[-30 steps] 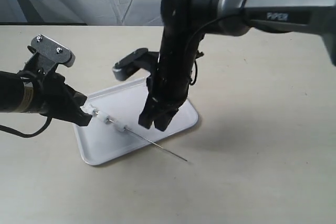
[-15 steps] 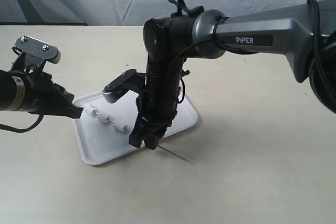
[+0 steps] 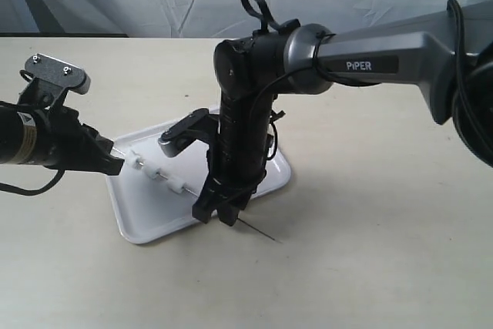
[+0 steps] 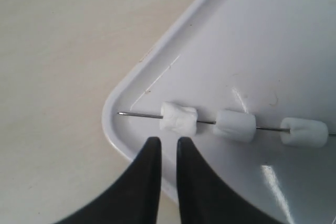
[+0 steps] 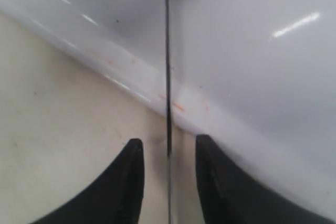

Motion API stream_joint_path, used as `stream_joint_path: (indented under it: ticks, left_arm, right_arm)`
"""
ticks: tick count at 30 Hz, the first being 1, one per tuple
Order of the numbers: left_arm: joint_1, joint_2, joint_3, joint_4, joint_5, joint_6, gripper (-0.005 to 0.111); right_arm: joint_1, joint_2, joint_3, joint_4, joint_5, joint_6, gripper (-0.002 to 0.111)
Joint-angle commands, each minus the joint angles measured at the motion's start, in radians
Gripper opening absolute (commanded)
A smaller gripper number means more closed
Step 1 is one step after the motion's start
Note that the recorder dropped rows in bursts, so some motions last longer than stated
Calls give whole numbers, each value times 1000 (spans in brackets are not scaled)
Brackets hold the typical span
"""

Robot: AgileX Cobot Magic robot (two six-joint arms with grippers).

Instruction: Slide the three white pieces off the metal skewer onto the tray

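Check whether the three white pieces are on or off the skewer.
On: all three white pieces are threaded on the skewer, spaced apart.

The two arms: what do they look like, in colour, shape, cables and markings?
The right arm has a silver-grey link with white PiPER lettering, a black wrist and a looped black cable. The left arm is black, with a grey metal bracket. Both have black, tapered fingers.

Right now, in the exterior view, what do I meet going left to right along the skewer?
left gripper → first white piece → second white piece → third white piece → right gripper → free tip of the metal skewer. The tray spans most of these, so it is left out.
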Motion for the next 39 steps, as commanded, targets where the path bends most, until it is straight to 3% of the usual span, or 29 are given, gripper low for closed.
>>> stream_joint_path:
  ticks: [1,15,17,20,26,29,35,39]
  left_arm:
    - [1,0,5,-6,-3,-8,13]
    - [1,-3,5,-6,-27,-8,13]
    - [1,-7,5,-6,-33,-8,13]
    - [1,-13,5,-6,-66,-8,13]
    - [1,-13,-17,-38,-172,-64,13]
    - [1,-19,-17,-33,-182,-105,22]
    - [1,-23,-17,-24,-232,-314,53]
    - [1,-43,-17,-24,-258,-500,57]
  right_arm:
    - [-2,7,38,-32,-6,19,34]
    - [-2,-21,47,-38,2,46,34]
    - [-2,-21,47,-38,2,60,30]
    - [-2,-21,47,-34,6,67,1]
    - [-2,-48,47,-16,9,87,-1]
    - [-4,-111,47,-42,25,106,-1]
    - [-4,-225,58,-129,104,174,-1]
    - [-4,-303,146,-173,108,195,-1]
